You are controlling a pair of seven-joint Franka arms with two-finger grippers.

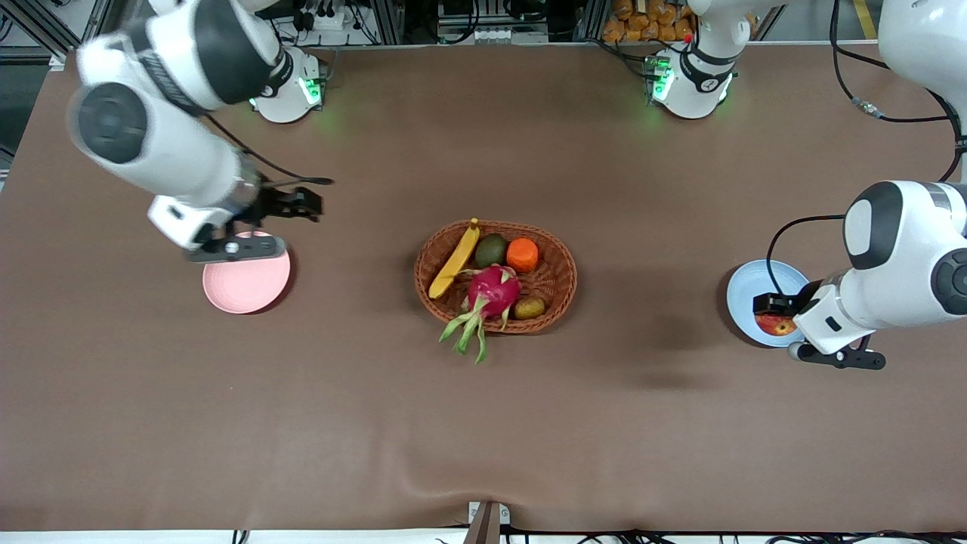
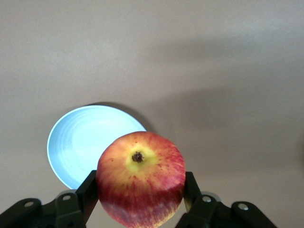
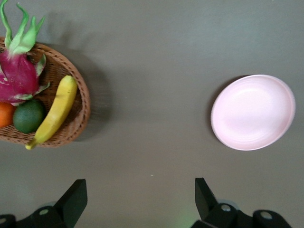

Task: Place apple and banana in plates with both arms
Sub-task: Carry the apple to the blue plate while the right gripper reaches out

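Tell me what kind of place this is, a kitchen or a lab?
Most likely a robotics lab. Two arms are bolted to a brown-covered table, with cables and metal framing along its edge. The left gripper holds an apple over a blue plate; the right gripper hangs open above a pink plate.

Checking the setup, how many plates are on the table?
2: the pink plate toward the right arm's end, the blue plate toward the left arm's end.

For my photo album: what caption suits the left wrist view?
Left gripper holds the apple above the blue plate.
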